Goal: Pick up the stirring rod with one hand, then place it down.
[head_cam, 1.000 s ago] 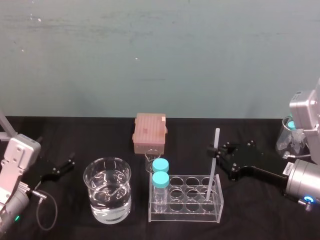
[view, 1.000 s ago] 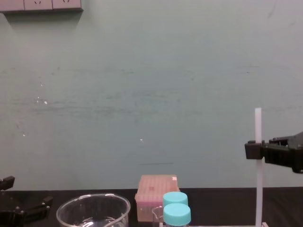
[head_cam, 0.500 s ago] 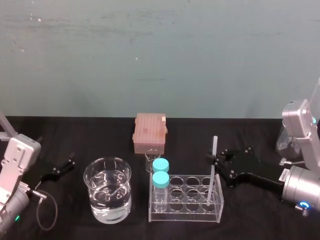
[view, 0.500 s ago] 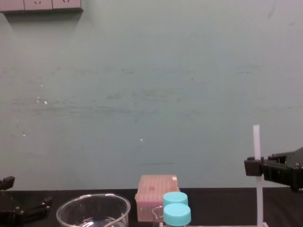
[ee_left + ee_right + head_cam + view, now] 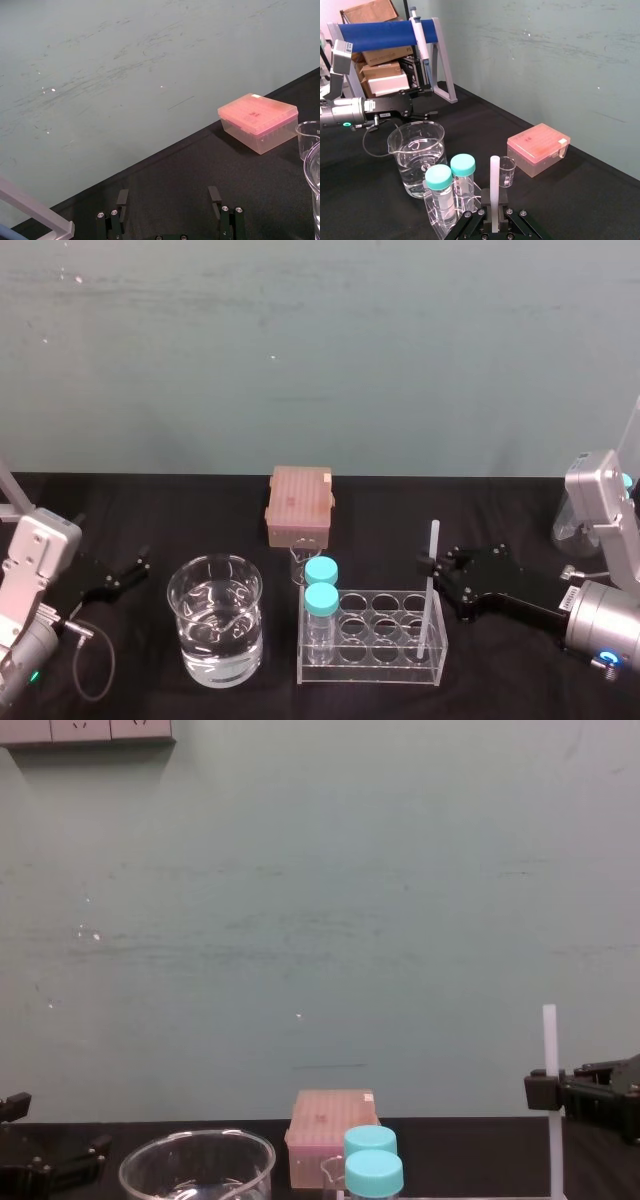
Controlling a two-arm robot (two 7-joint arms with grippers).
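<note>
Stirring rod (image 5: 434, 540), slim, white, right jaws clamped

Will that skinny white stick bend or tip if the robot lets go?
Probably stiff: the stirring rod looks straight in the right end effector above the clear rack. Likely light, being so thin. Released, it might lean: it stands far taller than its slot.

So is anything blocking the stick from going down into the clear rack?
Nothing visible does. The right gripper is shut on the stirring rod, whose lower end is in a hole at the right end of the rack. The blue-capped bottles stand at its left end. The left gripper sits open, far left.
</note>
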